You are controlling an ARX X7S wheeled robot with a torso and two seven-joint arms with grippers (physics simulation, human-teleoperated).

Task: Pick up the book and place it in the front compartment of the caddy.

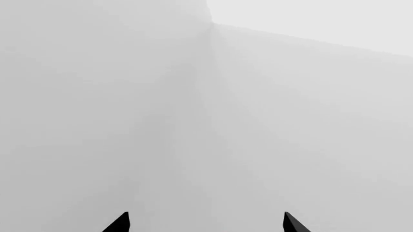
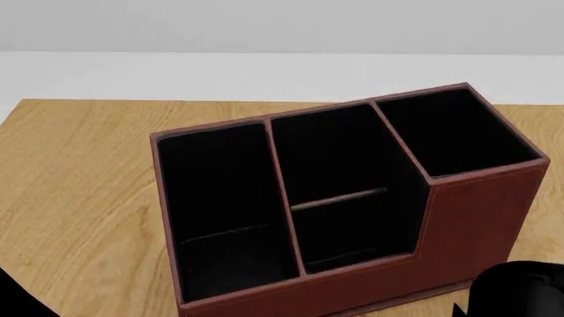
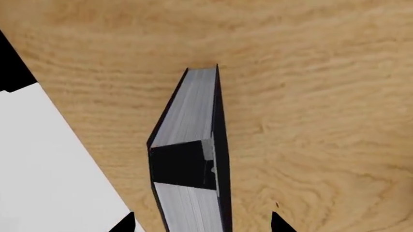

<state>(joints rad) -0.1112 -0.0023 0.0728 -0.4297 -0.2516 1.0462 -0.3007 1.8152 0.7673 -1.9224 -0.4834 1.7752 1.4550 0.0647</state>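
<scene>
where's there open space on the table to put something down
Bare wood lies left of the caddy, out to the table edge, plus a strip behind it. On its right only a sliver shows. The book stands on open wood.

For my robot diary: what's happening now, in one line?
book edge-up between open right tool tips | caddy front compartment empty | left tool open

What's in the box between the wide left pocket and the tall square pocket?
In the head view, the caddy's front compartment sits there: low front wall, thin brown divider bar across it.
</scene>
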